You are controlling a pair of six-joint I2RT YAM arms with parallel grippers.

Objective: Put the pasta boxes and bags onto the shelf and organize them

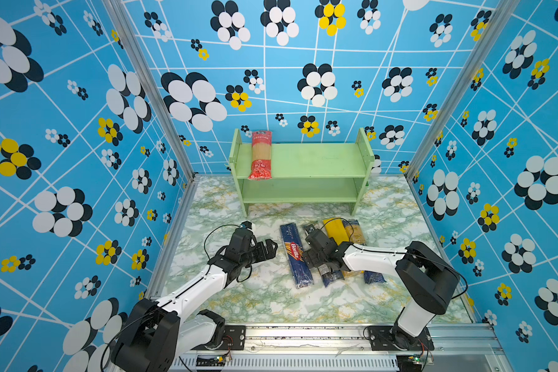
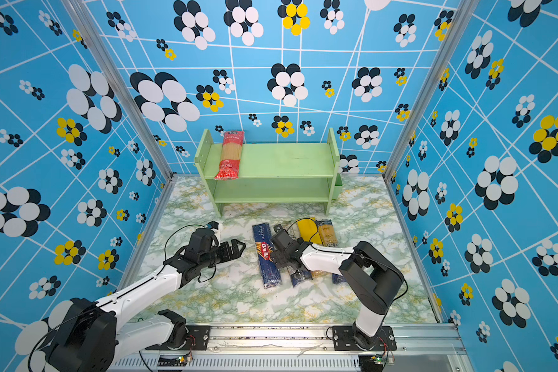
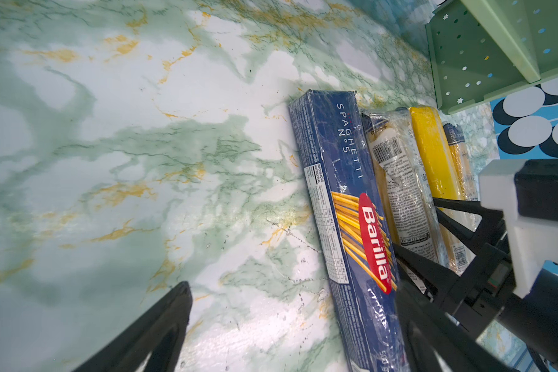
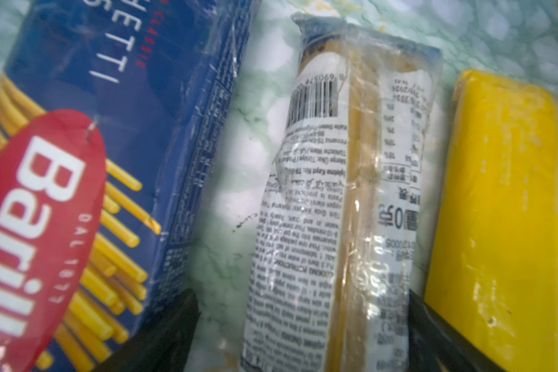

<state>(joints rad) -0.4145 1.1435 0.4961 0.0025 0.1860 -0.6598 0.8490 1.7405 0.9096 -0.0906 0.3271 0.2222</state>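
You are looking into a booth closed on three sides; the back wall (image 1: 303, 54), the left wall (image 1: 62, 128) and the right wall (image 1: 512, 128) all wear the same bright blue print, crossed by thin white lines and scattered with flowers of white and black ovals, some yellow and black; bare aluminium posts (image 1: 149, 87) stand in the two rear corners. Your table (image 1: 255, 299) has a marble-look top, pale green and white with yellow veins; the left wrist view shows a soft sheen on it. Along its near edge runs a metal rail (image 1: 303, 335), with a slotted strip (image 1: 287, 364) below; the light is even and bright.
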